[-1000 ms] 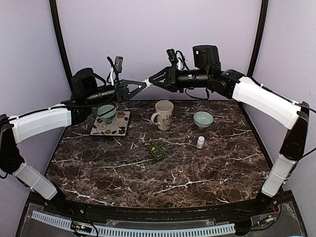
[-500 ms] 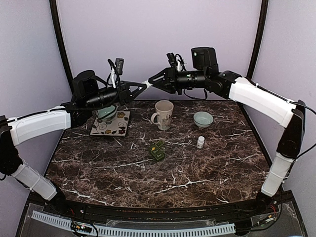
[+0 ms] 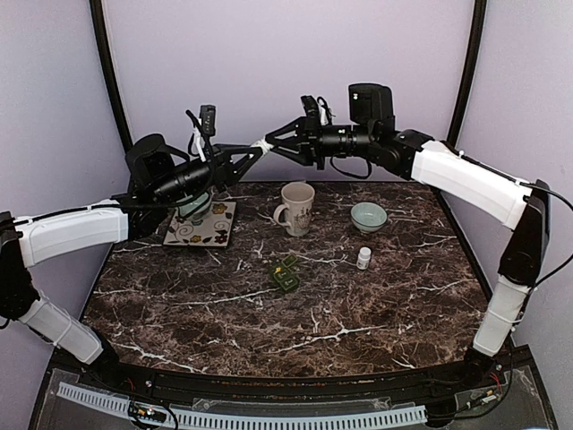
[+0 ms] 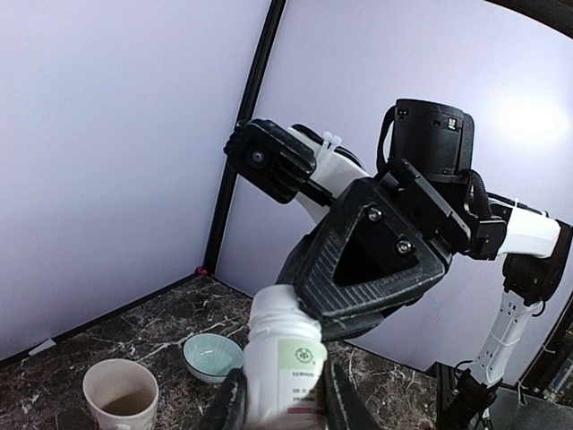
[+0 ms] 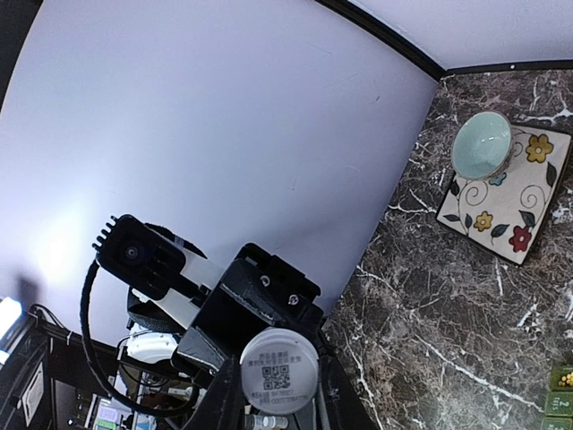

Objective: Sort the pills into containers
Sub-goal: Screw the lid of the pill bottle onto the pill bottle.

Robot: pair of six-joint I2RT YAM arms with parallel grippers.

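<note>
Above the marble tabletop (image 3: pixel 358 313), high against the lilac back wall, the left fingers (image 4: pixel 231 408) are clamped on the labelled body of the white pill bottle (image 4: pixel 285 349). The right fingers (image 5: pixel 222 401) are clamped on its cap end. This two-arm hold most likely braces the body so the cap can be twisted off. The bottle's long axis lies near level, cap toward the right arm. Well below stand the mug (image 3: pixel 298 208), teal bowl (image 3: pixel 369 216) and green pill organiser (image 3: pixel 286 273).

Two bowls (image 3: pixel 368 216) (image 3: pixel 193 204), two white bottles (image 3: pixel 363 258) (image 3: pixel 261 144) — then singles: one mug (image 3: pixel 297 208), one green pill box (image 3: pixel 286 273), one floral plate (image 3: pixel 200 231).
</note>
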